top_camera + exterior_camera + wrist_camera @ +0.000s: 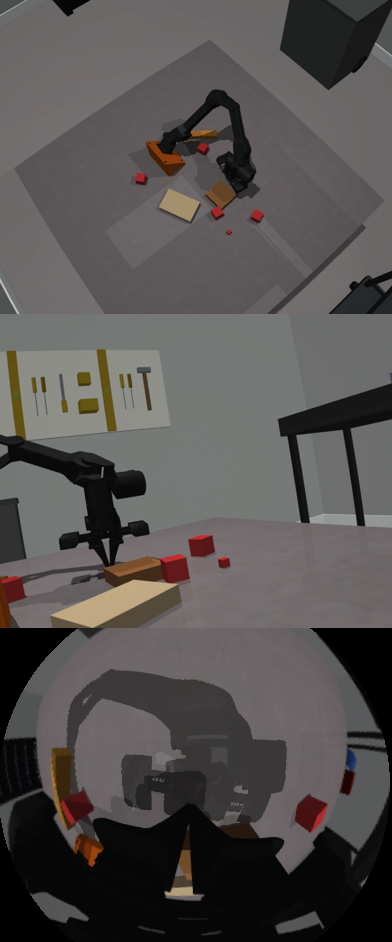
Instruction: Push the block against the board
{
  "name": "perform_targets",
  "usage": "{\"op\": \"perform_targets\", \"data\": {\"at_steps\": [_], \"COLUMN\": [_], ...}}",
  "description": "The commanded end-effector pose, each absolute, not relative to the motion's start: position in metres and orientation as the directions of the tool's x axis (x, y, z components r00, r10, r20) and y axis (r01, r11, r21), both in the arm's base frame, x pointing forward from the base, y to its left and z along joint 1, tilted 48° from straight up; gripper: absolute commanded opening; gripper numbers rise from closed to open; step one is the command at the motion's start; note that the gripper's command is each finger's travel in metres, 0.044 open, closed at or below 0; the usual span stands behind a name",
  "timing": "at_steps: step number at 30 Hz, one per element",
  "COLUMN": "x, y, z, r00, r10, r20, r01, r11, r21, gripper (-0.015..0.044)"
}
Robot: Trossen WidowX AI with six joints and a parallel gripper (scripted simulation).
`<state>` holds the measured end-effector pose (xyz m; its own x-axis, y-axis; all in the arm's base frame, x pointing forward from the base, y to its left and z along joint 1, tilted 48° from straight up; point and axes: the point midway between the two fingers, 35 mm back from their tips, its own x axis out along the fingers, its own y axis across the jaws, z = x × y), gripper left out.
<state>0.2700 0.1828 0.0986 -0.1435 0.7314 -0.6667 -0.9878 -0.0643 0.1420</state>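
The square block [218,196] [130,570] is brown and lies flat. The board [179,205] [120,601] is a pale tan rectangle, flat to the left of the block in the top view. A narrow gap lies between the block's left corner and the board's right end, and their sides are not parallel. My gripper [110,565] [190,808] is shut and empty. Its fingertips are low at the block's far side, close to it or touching; the block hides their ends. In the wrist view my fingers cover most of the block [242,830].
A red cube [217,213] [175,568] seems to touch the block's near corner. Other red cubes are at the right [257,216], near the arm [202,148] and at the left [140,178]. A tiny red cube [229,232] lies in front. An orange bar [209,134] lies behind.
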Motion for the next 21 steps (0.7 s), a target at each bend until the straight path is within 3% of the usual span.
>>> {"op": "perform_targets", "data": {"at_steps": [1, 13, 21], "x": [0.272, 0.272, 0.277], "y": [0.187, 0.197, 0.153], "z": [0.106, 0.118, 0.151], "r00": [-0.135, -0.135, -0.136], "r10": [0.734, 0.737, 0.735], "r20": [-0.666, -0.663, -0.664], "r01": [-0.989, -0.989, -0.989], "r11": [-0.060, -0.061, -0.060], "r21": [0.134, 0.134, 0.135], "gripper": [0.0000, 0.0000, 0.0000]}}
